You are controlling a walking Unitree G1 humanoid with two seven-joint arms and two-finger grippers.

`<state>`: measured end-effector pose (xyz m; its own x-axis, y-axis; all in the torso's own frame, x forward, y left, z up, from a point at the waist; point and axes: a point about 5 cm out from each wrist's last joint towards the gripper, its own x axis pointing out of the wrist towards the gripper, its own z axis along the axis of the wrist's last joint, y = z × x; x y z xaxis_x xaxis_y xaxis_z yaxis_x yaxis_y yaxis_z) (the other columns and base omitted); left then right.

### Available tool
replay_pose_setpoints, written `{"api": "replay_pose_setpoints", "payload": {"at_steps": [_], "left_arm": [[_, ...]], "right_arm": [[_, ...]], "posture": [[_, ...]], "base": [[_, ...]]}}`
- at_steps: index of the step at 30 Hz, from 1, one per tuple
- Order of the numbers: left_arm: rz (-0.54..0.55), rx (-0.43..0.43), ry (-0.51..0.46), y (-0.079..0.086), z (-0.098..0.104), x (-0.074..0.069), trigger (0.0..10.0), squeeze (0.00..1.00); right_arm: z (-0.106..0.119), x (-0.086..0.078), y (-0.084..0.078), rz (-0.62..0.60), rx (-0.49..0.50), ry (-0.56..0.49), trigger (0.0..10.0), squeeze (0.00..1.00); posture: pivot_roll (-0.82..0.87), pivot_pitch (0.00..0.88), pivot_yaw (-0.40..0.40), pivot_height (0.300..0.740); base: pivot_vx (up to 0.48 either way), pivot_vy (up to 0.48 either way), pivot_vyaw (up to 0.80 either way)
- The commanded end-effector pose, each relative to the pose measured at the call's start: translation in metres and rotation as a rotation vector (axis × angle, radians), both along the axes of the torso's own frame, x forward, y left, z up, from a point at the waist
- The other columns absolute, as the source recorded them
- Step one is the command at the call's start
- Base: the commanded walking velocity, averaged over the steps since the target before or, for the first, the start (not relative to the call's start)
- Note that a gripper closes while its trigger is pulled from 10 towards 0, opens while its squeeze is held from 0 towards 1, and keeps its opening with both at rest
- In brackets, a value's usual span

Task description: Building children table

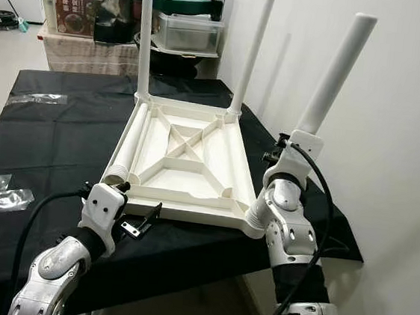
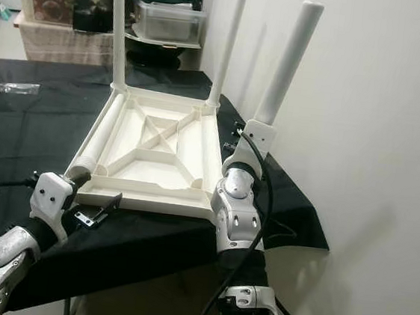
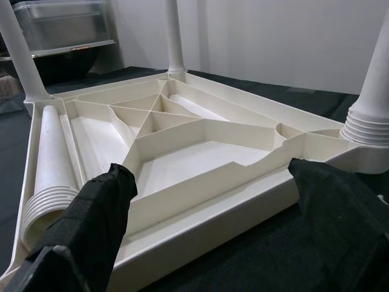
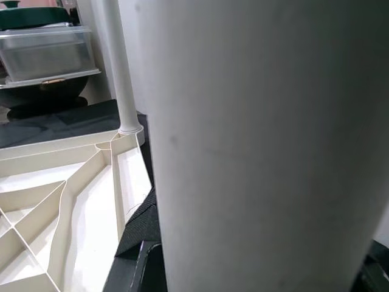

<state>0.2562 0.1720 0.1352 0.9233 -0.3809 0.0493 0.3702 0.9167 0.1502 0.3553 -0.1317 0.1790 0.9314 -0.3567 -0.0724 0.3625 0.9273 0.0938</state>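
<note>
Fourth leg lies loose beside the left gripper.

The loose leg [image 1: 130, 149] lies lengthwise in the tabletop [image 1: 187, 163], along its left edge; left gripper [image 3: 213, 213], fingers spread, is nearest. Right gripper [image 1: 295, 148] clamps the right-hand leg [image 1: 335, 73].

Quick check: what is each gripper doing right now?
Left gripper: open, holding nothing, at the near edge of the upturned tabletop.
Right gripper: shut on the near right leg, standing in its corner socket.

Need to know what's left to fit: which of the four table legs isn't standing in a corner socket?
The leg lying on its side inside the upturned tabletop, along its left edge, near the left gripper; the other three stand upright.
</note>
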Motion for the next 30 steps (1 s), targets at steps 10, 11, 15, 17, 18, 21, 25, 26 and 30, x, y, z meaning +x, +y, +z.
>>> {"api": "replay_pose_setpoints", "payload": {"at_steps": [10, 11, 15, 17, 18, 21, 25, 26, 30], "left_arm": [[-0.006, 0.011, 0.004, -0.0001, -0.0013, 0.0018, 10.0, 0.0], [-0.006, 0.011, 0.004, -0.0001, -0.0013, 0.0018, 10.0, 0.0], [-0.008, 0.011, 0.004, -0.0005, -0.0015, 0.002, 10.0, 0.0], [-0.009, 0.013, 0.004, -0.0005, -0.0015, 0.0022, 10.0, 0.0], [-0.009, 0.013, 0.004, -0.0005, -0.0015, 0.0022, 10.0, 0.0], [-0.011, 0.014, 0.004, -0.0005, -0.0014, 0.0027, 10.0, 0.0], [-0.014, 0.014, 0.004, -0.0007, -0.0014, 0.0032, 10.0, 0.0], [-0.016, 0.013, 0.004, -0.0011, -0.0015, 0.0033, 10.0, 0.0], [-0.019, 0.013, 0.005, -0.0017, -0.0015, 0.0034, 10.0, 0.0]], "right_arm": [[-0.0481, -0.0071, -0.0024, 0.038, -0.006, 0.23, 10.0, 0.0], [-0.0481, -0.0071, -0.0024, 0.038, -0.006, 0.23, 10.0, 0.0], [-0.047, -0.0069, -0.0006, 0.052, -0.013, 0.23, 10.0, 0.0], [-0.0463, -0.0069, 0.0001, 0.056, -0.012, 0.228, 10.0, 0.0], [-0.0463, -0.0069, 0.0001, 0.056, -0.012, 0.228, 10.0, 0.0], [-0.0445, -0.0068, 0.0005, 0.059, -0.008, 0.224, 10.0, 0.0], [-0.0425, -0.0064, -0.0006, 0.059, -0.005, 0.223, 10.0, 0.0], [-0.0413, -0.0063, -0.001, 0.059, -0.002, 0.222, 10.0, 0.0], [-0.0407, -0.0063, -0.001, 0.06, 0.002, 0.222, 10.0, 0.0]], "posture": [[0.04, 0.0, -0.094, 0.74], [0.04, 0.0, -0.094, 0.74], [0.04, 0.0, -0.094, 0.74], [0.04, 0.0, -0.094, 0.74], [0.04, 0.0, -0.094, 0.74], [0.04, 0.0, -0.091, 0.74], [0.03, 0.0, -0.09, 0.74], [0.03, 0.0, -0.089, 0.74], [0.03, 0.0, -0.089, 0.74]], "base": [[0.0, 0.0, 0.0], [0.0, 0.0, 0.0], [0.0, 0.0, 0.0], [0.0, 0.0, 0.0], [0.0, 0.0, 0.0], [0.0, 0.0, 0.0], [0.0, 0.0, 0.0], [0.0, 0.0, 0.0], [0.0, 0.0, 0.0]]}}
